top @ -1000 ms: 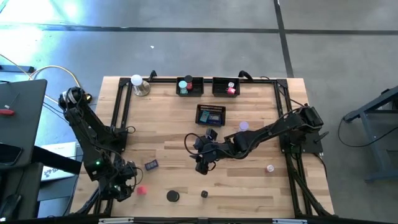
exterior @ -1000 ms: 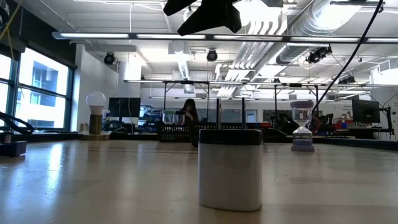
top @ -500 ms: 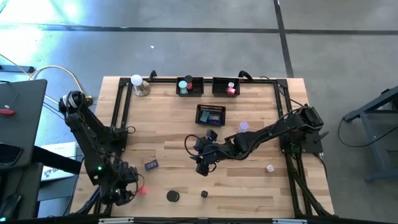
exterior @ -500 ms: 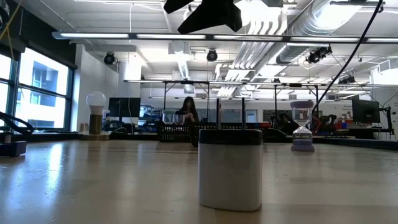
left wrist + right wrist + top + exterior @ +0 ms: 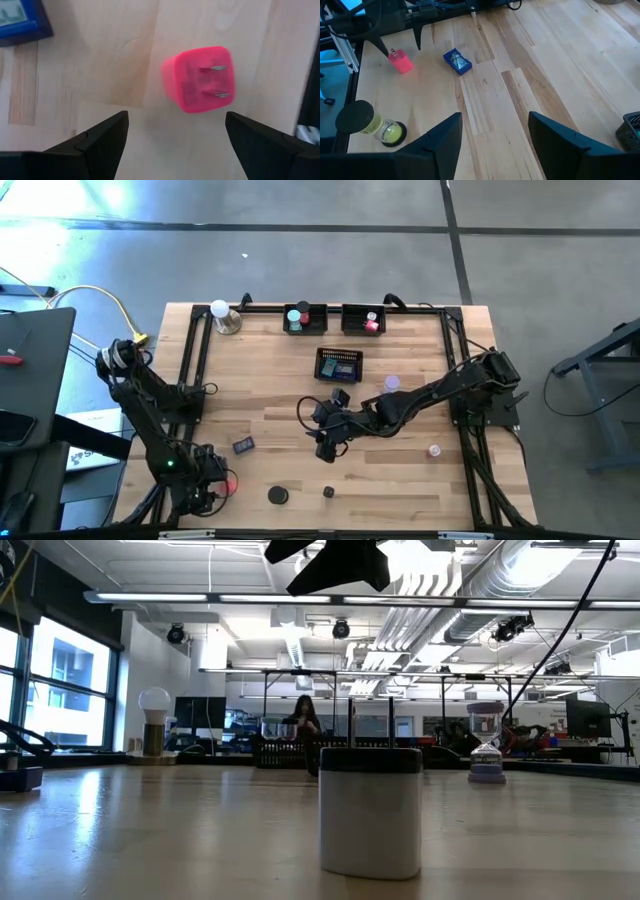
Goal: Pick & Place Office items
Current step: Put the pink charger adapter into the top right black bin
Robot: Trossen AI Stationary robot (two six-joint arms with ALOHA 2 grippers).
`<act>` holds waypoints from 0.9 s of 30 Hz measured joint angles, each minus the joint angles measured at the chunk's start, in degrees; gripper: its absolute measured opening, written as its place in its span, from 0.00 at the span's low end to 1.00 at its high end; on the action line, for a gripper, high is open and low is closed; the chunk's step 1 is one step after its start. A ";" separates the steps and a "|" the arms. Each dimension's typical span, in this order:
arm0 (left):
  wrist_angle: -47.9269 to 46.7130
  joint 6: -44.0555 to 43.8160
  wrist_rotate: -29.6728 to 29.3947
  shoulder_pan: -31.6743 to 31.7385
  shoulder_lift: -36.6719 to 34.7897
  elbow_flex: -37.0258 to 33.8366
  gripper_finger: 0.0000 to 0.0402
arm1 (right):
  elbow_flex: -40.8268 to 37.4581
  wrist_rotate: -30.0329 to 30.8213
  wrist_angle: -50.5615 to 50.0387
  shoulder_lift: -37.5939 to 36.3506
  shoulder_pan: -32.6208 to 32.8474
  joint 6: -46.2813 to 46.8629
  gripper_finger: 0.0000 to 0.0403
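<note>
1. High view: the left gripper (image 5: 212, 485) hangs low over the near-left corner of the wooden table (image 5: 280, 395), right beside a pink plug adapter (image 5: 230, 485). A dark blue block (image 5: 243, 445) lies a little farther in from the adapter, and a black-capped sand timer stands just to its right along the near edge. The right gripper (image 5: 327, 442) is stretched out over the table's middle, farther in than the adapter; how far either claw is spread cannot be told from above.

2. Low view: a white plug adapter with a black top (image 5: 370, 810) stands on the table close to the camera. A white ball lamp (image 5: 154, 720) stands at the far left.

3. Left wrist view: the left gripper (image 5: 175, 140) has its two dark fingers (image 5: 100, 137) spread wide with nothing between them. The pink plug adapter (image 5: 200, 79) stands upright on the wood just beyond the fingertips, two metal prongs showing. A corner of the dark blue block (image 5: 22, 22) lies near it.

4. Right wrist view: the right gripper (image 5: 495, 132) is about half open and holds nothing. The pink plug adapter (image 5: 401, 61) and the dark blue block (image 5: 457, 61) lie well beyond it, side by side and apart, and the black-capped sand timer stands nearer the table edge.
</note>
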 joint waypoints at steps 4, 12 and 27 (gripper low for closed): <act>1.20 -0.52 -1.39 0.00 1.60 0.00 0.81 | 0.00 0.00 -0.02 0.00 0.00 0.00 0.54; 3.22 -0.74 -3.88 -0.13 4.53 0.19 0.81 | 0.00 -0.02 -0.63 0.00 0.00 0.00 0.54; 4.83 -1.85 -17.64 -2.03 5.53 -0.07 0.81 | -0.02 -0.04 -1.09 0.01 0.00 0.00 0.54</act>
